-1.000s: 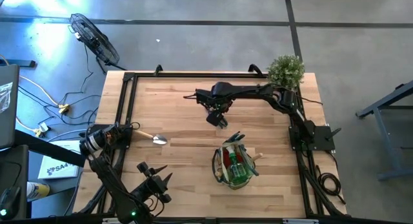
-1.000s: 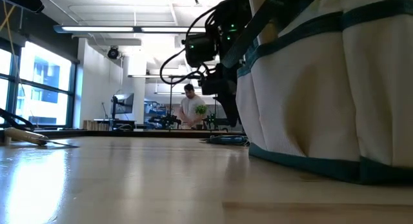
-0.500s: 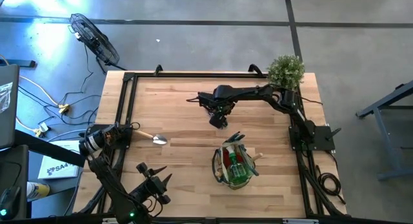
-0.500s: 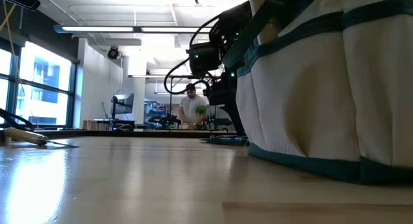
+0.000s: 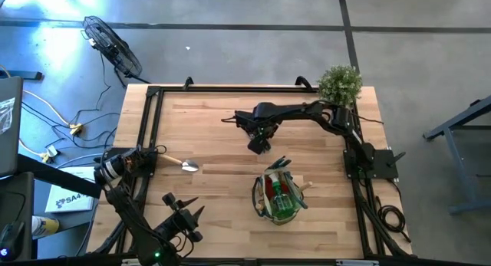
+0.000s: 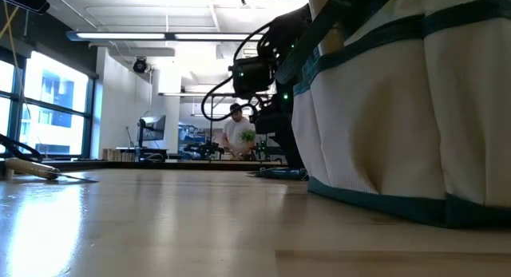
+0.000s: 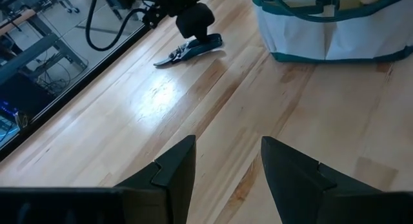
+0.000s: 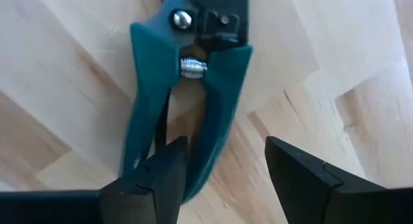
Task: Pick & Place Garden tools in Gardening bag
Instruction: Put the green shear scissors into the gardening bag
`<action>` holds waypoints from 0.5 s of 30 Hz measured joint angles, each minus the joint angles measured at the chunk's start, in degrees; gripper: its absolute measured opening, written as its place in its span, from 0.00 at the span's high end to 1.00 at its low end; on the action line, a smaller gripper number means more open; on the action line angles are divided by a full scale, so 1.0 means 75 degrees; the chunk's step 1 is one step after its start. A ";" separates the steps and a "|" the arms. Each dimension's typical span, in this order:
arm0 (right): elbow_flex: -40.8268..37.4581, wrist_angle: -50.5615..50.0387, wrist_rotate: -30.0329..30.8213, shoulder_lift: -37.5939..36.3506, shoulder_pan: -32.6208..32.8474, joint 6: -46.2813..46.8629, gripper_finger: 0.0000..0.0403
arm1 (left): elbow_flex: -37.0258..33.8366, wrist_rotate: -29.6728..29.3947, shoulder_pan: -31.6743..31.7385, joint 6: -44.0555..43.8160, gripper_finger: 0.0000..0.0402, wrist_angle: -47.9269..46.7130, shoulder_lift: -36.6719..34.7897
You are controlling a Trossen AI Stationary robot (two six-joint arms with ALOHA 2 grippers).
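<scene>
Teal-handled pruning shears lie flat on the wooden table, far of the middle; they also show in the left wrist view. My right gripper is open, pointing down over the shears' handles. The beige gardening bag with green trim stands near the table's middle, with several tools sticking out of it. A wooden-handled trowel lies flat toward the table's left. My left gripper is open and empty at the near left corner. My right gripper comes at the shears from above with open fingers. One finger stands in front of the free end of the handles, the other is over bare wood beside them. I cannot tell whether a finger touches the handles.
A bushy green plant stands at the far right corner. A dark metal frame runs along the table's edges. Bare wood lies between the trowel and the bag. A person stands far off in the room behind.
My right gripper has gone down toward the shears and a little toward the near edge, and now stands low over them. The shears, the trowel and the bag have stayed where they were.
</scene>
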 joint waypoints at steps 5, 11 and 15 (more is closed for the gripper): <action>0.0002 -0.0007 -0.0007 -0.0003 0.0004 0.0000 0.51 | -0.0106 -0.0048 0.0000 -0.0139 0.58 -0.0008 -0.0003; 0.0003 0.0106 0.0004 -0.0003 -0.0006 0.0000 0.51 | -0.0109 -0.0051 -0.0001 -0.0168 0.58 -0.0002 -0.0003; 0.0003 0.0171 0.0001 -0.0006 -0.0006 0.0000 0.51 | -0.0109 -0.0056 -0.0015 -0.0166 0.58 -0.0005 -0.0003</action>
